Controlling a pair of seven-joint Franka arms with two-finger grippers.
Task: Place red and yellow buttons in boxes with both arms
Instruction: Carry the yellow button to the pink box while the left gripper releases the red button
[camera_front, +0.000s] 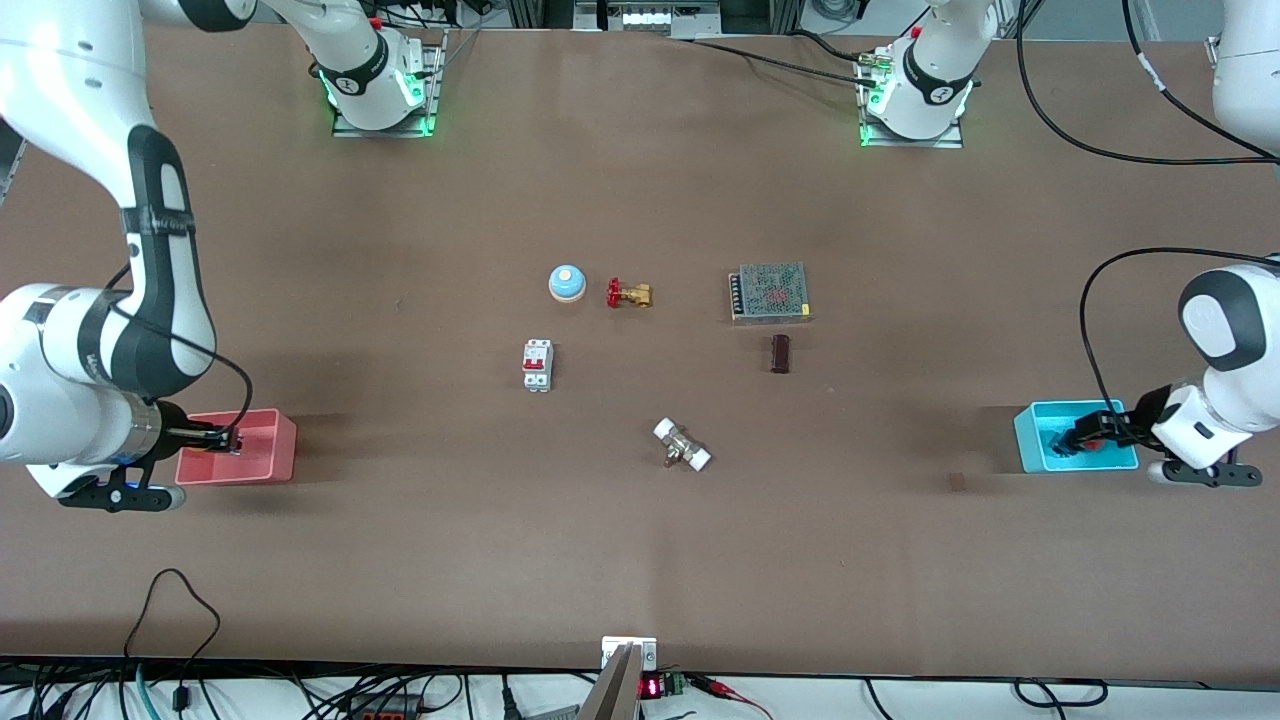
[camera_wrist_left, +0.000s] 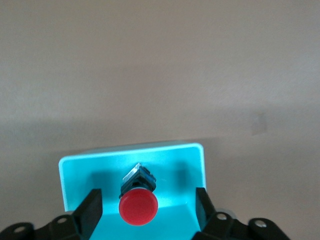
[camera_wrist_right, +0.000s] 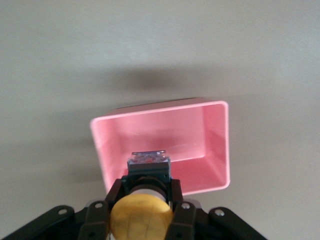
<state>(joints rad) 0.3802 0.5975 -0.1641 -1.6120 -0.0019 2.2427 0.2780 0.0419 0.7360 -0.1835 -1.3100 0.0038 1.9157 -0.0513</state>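
The push-button with a round red cap on a dark body (camera_wrist_left: 138, 202) lies in the cyan open-topped plastic bin (camera_wrist_left: 75, 170), which stands near the table edge at the left arm's end. The left gripper (camera_wrist_left: 146, 210) hangs over that bin with its jaws apart, one on each side of the button and touching neither.

The push-button with a round yellow-orange cap (camera_wrist_right: 141, 216) is up in the air, clamped between the jaws of the right gripper (camera_wrist_right: 142, 202), over the rim of the pink-red open-topped plastic bin (camera_wrist_right: 220, 145). That bin stands near the table edge at the right arm's end.

Around the middle of the brown table (camera_front: 400, 560) lie other things: a blue-and-white domed bell (camera_front: 566, 283) just beside a brass valve with a red handwheel (camera_front: 628, 293), a white circuit breaker with red switches (camera_front: 538, 365) nearer to the front camera than the bell, and a small metal fitting with white ends (camera_front: 682, 445) nearer still. Toward the left arm's end sit a grey meshed metal power supply box (camera_front: 769, 292) and, nearer to the camera, a small dark brown block (camera_front: 780, 353).
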